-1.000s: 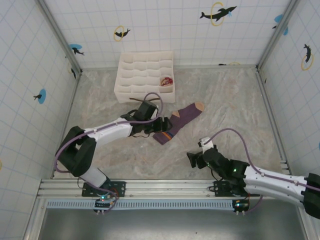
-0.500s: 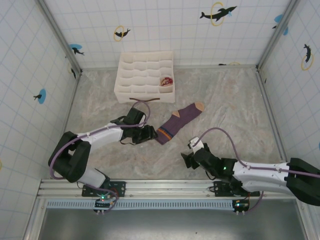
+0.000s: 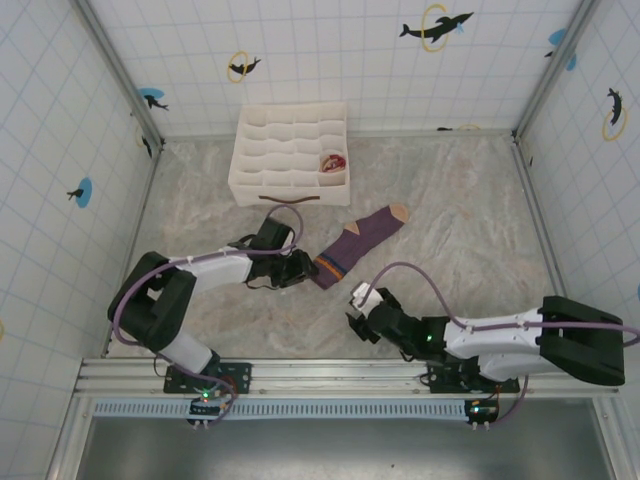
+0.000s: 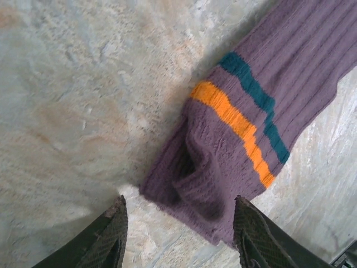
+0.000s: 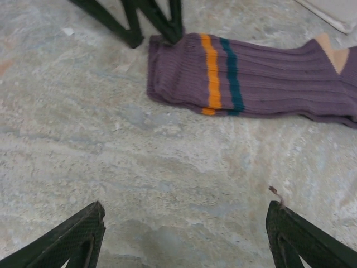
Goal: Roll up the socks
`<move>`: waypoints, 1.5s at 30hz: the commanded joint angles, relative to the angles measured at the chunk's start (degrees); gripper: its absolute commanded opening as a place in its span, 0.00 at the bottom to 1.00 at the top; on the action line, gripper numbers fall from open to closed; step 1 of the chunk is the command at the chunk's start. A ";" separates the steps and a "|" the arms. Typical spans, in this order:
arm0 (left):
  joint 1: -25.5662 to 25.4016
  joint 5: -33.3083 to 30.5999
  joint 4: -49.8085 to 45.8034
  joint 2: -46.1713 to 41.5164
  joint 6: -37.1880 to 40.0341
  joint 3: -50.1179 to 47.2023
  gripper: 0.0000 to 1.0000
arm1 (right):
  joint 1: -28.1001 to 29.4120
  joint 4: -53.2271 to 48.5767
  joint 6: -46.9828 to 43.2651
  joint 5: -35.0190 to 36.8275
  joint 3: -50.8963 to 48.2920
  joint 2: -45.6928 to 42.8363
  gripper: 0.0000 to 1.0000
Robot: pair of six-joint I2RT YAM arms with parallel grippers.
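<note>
Purple sock (image 3: 357,240) lies flat on surface (image 3: 450,220), long axis diagonal in top view: cuff near-left, tan toe far-right. L fingers (image 3: 300,269) partly open, straddling cuff end, not clamped. R fingers (image 3: 354,313) wide open over bare surface nr cuff, holding nothing.

The purple sock (image 3: 358,240) was laid flat and unrolled, with orange and teal cuff stripes and a tan toe. Its rumpled cuff end was set between the left fingers (image 4: 109,237), well ahead of the right fingers (image 5: 72,237). The red sock (image 3: 332,162) was bundled, well apart from both.
</note>
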 commanded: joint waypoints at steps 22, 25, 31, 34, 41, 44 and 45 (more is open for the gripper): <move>-9.54 0.60 3.10 -2.48 -8.24 -4.33 0.06 | 7.29 13.99 -16.42 8.27 2.36 13.66 0.61; -10.25 1.67 3.22 -4.02 -8.89 -5.50 0.04 | 7.22 14.20 -17.94 6.69 3.83 15.31 0.60; -10.63 4.15 2.36 -6.89 -9.25 -7.46 0.03 | 6.61 14.33 -19.85 3.68 7.70 20.69 0.50; -10.71 4.33 1.10 -8.15 -8.91 -7.80 0.03 | 6.52 14.80 -20.20 3.09 9.15 23.20 0.46; -10.71 4.17 -0.24 -9.27 -8.67 -8.17 0.04 | 6.00 15.38 -19.43 1.44 10.57 26.41 0.30; -10.71 4.24 -0.22 -9.11 -8.47 -8.25 0.03 | 5.48 15.37 -18.16 1.43 10.64 27.16 0.25; -10.71 4.33 -0.22 -9.09 -8.45 -8.34 0.03 | 5.21 15.62 -17.78 1.82 10.47 27.26 0.25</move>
